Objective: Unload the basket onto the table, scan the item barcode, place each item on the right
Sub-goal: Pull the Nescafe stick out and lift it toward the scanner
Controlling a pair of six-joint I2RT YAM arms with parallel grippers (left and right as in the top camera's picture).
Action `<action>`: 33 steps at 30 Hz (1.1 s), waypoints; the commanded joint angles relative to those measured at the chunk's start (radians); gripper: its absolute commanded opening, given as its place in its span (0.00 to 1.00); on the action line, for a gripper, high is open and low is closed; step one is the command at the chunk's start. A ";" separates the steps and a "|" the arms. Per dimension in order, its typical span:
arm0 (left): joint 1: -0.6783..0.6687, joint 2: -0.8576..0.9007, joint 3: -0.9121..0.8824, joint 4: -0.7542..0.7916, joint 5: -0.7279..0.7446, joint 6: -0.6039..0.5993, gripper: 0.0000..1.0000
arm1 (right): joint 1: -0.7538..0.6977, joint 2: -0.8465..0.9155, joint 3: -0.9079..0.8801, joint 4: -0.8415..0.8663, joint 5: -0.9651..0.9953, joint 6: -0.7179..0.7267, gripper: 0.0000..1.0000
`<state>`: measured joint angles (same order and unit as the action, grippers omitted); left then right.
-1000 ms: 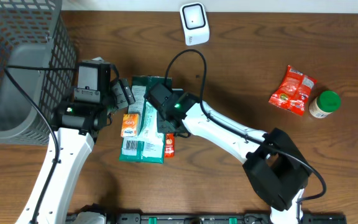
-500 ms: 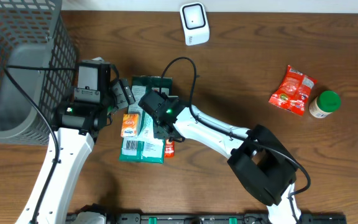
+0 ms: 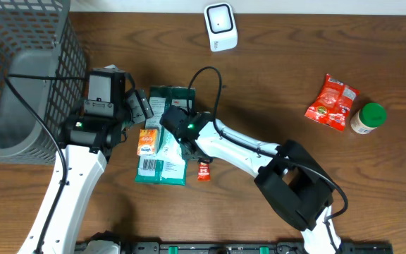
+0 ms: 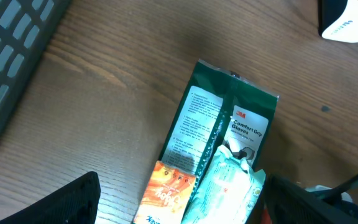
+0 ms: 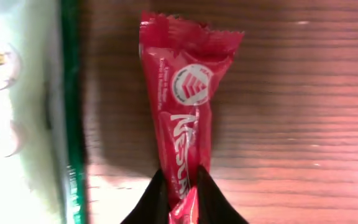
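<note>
My right gripper (image 5: 180, 177) is shut on the lower end of a small red sachet (image 5: 188, 93), which hangs just above the wood; from overhead the sachet (image 3: 204, 170) shows beside the pile of packs. The pile holds a green glove pack (image 4: 229, 118), an orange sachet (image 4: 166, 196) and a pale green wipes pack (image 4: 225, 193). Above the pile's left side hovers my left gripper (image 4: 185, 208), open with nothing between its fingers (image 4: 67, 202). The white scanner (image 3: 220, 27) stands at the table's far edge.
A grey wire basket (image 3: 20, 77) fills the far left. At the right lie a red snack bag (image 3: 332, 102) and a green-lidded jar (image 3: 368, 118). My right arm (image 3: 259, 152) stretches across the table's middle.
My right jaws have closed on the red sachet and drawn it a little right, away from the pile. The left arm has stayed still.
</note>
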<state>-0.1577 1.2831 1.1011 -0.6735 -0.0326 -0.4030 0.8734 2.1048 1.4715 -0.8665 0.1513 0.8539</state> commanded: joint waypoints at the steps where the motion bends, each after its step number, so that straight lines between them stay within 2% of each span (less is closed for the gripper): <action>1: 0.004 0.004 0.004 0.000 -0.010 0.009 0.84 | -0.018 0.021 0.005 -0.017 0.046 0.009 0.01; 7: 0.004 0.004 0.004 0.000 -0.010 0.009 0.84 | -0.051 -0.006 0.006 -0.024 0.003 -0.071 0.01; 17: 0.004 0.004 0.004 0.000 -0.010 0.009 0.85 | -0.233 -0.219 0.006 -0.024 -0.333 -0.342 0.01; 23: 0.004 0.004 0.004 0.000 -0.010 0.009 0.84 | -0.331 -0.229 -0.004 -0.021 -0.535 -0.446 0.01; 27: 0.004 0.004 0.004 0.000 -0.010 0.009 0.84 | -0.381 -0.229 -0.054 0.003 -0.568 -0.459 0.01; 30: 0.004 0.004 0.004 0.000 -0.010 0.009 0.84 | -0.412 -0.228 -0.145 0.118 -0.567 -0.447 0.23; 32: 0.004 0.004 0.004 0.000 -0.010 0.009 0.85 | -0.408 -0.228 -0.190 0.200 -0.567 -0.447 0.44; 33: 0.004 0.004 0.004 0.000 -0.010 0.009 0.85 | -0.402 -0.227 -0.211 0.238 -0.568 -0.447 0.50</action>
<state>-0.1577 1.2831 1.1011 -0.6735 -0.0326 -0.4030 0.4656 1.8717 1.3159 -0.6937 -0.3855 0.4175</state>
